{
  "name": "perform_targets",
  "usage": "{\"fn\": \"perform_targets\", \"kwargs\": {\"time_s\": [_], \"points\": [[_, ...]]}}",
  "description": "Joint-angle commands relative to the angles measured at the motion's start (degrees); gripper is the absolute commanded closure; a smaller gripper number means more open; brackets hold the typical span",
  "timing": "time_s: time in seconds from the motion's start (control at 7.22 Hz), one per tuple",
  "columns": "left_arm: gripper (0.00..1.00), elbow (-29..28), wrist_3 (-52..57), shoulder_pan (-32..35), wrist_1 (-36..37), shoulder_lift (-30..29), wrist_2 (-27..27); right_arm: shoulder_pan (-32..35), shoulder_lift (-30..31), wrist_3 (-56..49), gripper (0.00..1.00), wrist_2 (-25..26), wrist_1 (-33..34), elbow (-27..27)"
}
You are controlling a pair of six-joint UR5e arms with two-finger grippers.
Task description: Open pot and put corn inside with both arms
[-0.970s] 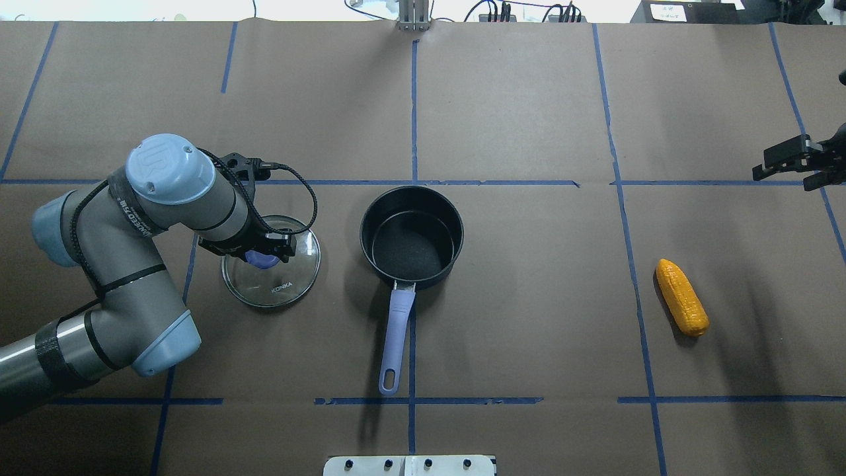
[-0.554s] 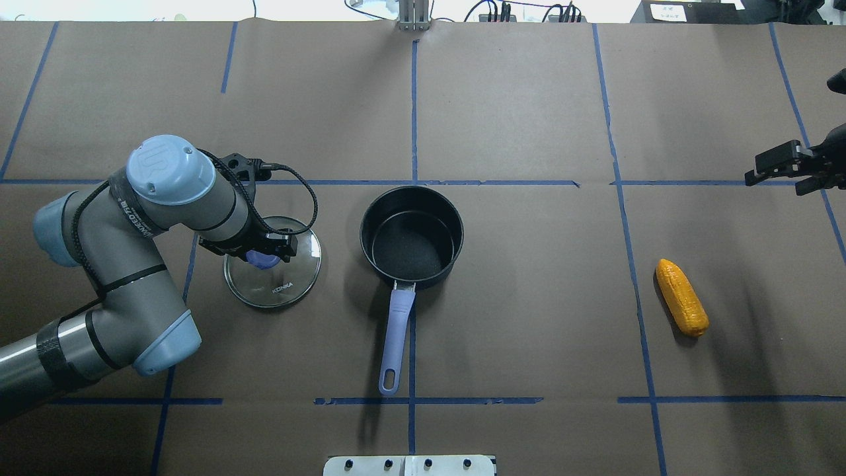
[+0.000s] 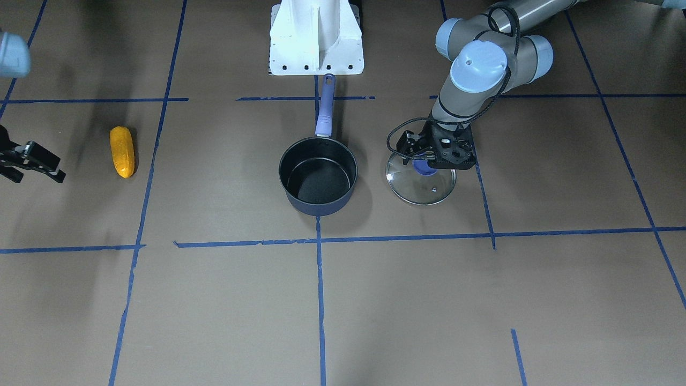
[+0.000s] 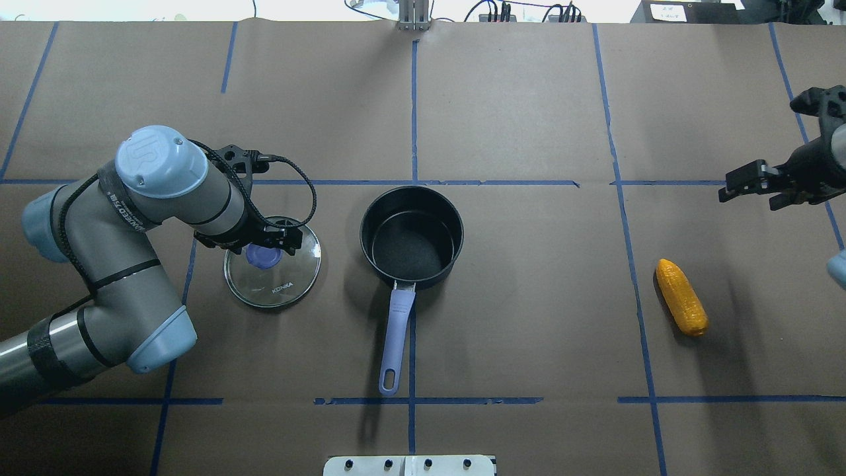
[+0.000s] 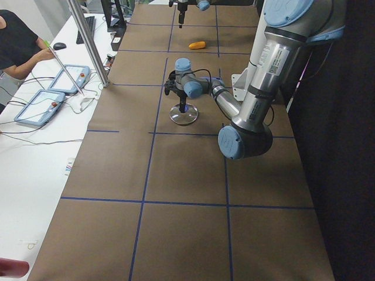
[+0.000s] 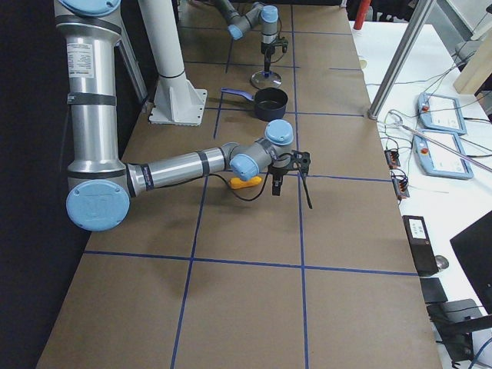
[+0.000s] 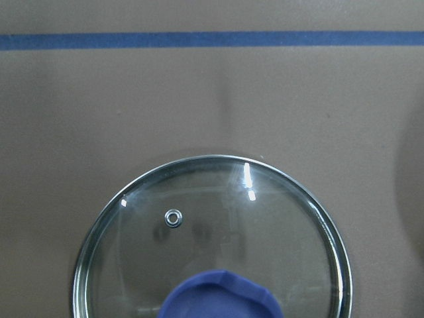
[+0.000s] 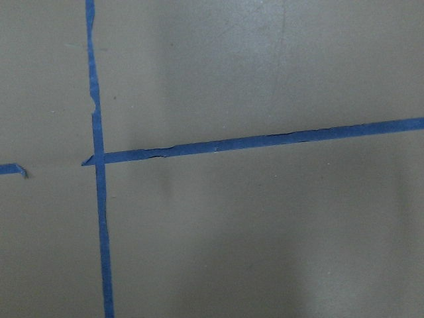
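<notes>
The pot (image 4: 411, 238) stands open in the table's middle, its lavender handle (image 4: 395, 344) pointing toward the robot; it also shows in the front view (image 3: 318, 177). Its glass lid (image 4: 291, 281) lies flat on the table to the pot's left, with the blue knob (image 4: 262, 256) uncovered. My left gripper (image 4: 261, 239) hovers open just above the knob, touching nothing. The corn (image 4: 682, 306) lies on the table at the right, also in the front view (image 3: 122, 151). My right gripper (image 4: 750, 197) is open and empty, raised beyond and to the right of the corn.
The white base pedestal (image 3: 316, 37) stands at the robot's edge behind the pot handle. Blue tape lines grid the brown table cover. A metal post (image 5: 88, 41), tablets and an operator (image 5: 17, 47) are off the far edge.
My left gripper has let go of the lid knob and drawn up and back from it; the lid stays put. My right gripper has moved left, toward the corn's side of the table.
</notes>
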State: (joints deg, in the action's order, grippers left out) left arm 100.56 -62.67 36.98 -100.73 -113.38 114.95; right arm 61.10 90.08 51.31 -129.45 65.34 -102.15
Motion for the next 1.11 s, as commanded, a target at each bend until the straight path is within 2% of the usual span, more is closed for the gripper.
{"fn": "perform_targets", "kwargs": {"time_s": [0.0,0.42,0.55,0.97], "points": [[0.0,0.9,0.0,1.0,0.3,0.0,0.0,-5.5,0.3,5.4,0.0,2.8,-3.3,-1.4],[0.0,6.2,0.2,4.5,8.7,0.5,3.6,-13.4,4.7,5.4,0.0,9.4,-4.6,-3.8],[0.0,6.7,0.2,5.9,9.5,0.4,4.6,-14.7,6.9,5.4,0.0,10.2,-8.6,-3.8],[0.0,7.6,0.2,6.7,9.5,0.5,4.8,-17.5,7.4,5.5,0.0,11.8,-9.1,-4.0]]}}
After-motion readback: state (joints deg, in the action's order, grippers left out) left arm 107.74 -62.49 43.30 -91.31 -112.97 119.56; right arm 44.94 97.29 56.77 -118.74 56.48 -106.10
